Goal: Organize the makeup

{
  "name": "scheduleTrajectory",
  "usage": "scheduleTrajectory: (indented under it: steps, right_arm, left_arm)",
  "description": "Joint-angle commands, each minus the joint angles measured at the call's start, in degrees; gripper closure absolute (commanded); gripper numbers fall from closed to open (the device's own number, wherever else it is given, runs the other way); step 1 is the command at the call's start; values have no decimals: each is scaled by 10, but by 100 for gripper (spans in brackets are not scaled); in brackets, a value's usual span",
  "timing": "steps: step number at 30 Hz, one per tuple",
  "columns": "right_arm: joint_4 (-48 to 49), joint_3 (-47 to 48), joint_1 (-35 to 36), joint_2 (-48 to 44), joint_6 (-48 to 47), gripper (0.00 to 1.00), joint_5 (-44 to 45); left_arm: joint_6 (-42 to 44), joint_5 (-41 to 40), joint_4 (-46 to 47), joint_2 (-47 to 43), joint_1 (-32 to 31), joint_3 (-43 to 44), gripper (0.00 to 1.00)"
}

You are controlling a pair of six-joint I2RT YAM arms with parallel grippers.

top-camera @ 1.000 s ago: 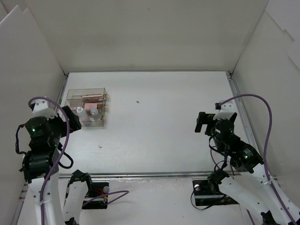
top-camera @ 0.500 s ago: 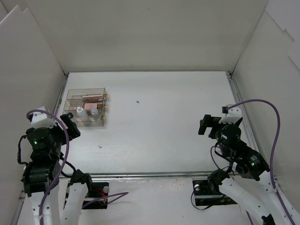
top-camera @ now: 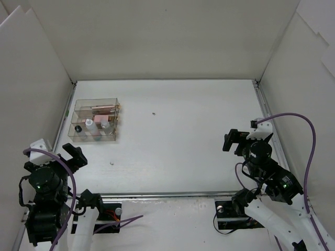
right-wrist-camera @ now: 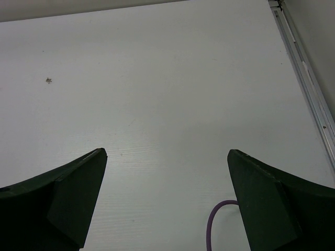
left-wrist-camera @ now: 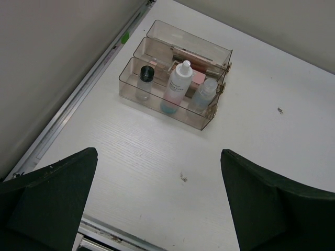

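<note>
The makeup sits inside the clear compartmented box (top-camera: 96, 121) at the table's far left, which also shows in the left wrist view (left-wrist-camera: 178, 73). In its front row stand a small black-capped jar (left-wrist-camera: 146, 77), a white bottle with blue at its base (left-wrist-camera: 177, 86) and a small clear bottle (left-wrist-camera: 204, 94). A pink item (left-wrist-camera: 196, 78) and a brown-toned palette (left-wrist-camera: 191, 54) lie behind them. My left gripper (left-wrist-camera: 158, 170) is open and empty, well short of the box near the front edge. My right gripper (right-wrist-camera: 166, 154) is open and empty over bare table at the right.
White walls enclose the table on the left, back and right. A metal rail (left-wrist-camera: 84, 94) runs along the left edge and another (right-wrist-camera: 306, 78) along the right. Small specks (top-camera: 153, 113) lie on the table. A purple cable (right-wrist-camera: 220, 222) loops below the right gripper.
The left arm has drawn back toward the near edge. The left gripper moved away from the box toward the front left; the right gripper moved slightly nearer. The box and its contents stayed still.
</note>
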Motion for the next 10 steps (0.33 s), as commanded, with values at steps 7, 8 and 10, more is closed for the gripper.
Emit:
scheduleTrajectory:
  steps: [7, 8, 10]
  right_arm:
    - [20, 7, 1, 6, 10, 2, 8]
    - [18, 8, 1, 6, 10, 2, 8]
    - [17, 8, 2, 4, 10, 2, 6]
  left_arm:
    - [-7, -12, 17, 3, -3, 3, 0]
    - [-7, -12, 15, 3, -3, 4, 1]
    - [-8, -13, 13, 3, -3, 5, 1]
